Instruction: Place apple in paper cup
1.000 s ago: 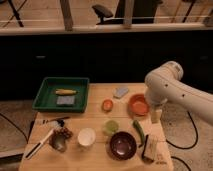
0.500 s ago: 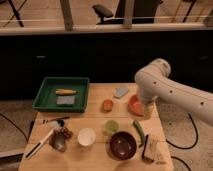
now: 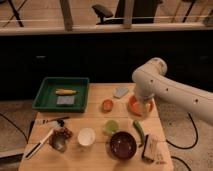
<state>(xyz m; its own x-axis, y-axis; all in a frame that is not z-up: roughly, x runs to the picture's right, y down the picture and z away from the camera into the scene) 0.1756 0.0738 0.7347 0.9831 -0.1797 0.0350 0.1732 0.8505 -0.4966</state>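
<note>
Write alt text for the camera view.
A white robot arm reaches in from the right, its gripper over an orange bowl. The apple lies on the table beside the bowl; the cup stands nearer the front.

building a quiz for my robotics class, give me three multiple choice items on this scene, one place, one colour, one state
1. Where is the apple? A on the floor B on the table beside the orange bowl C on a shelf
2. What colour is the tray? A green B white C blue
3. The paper cup is A on its side B upright, empty C holding the apple
Key: B, it lies on the wood; A, its walls are green; B, its pale inside shows, and the gripper hangs over the orange bowl, fingers open.
</note>
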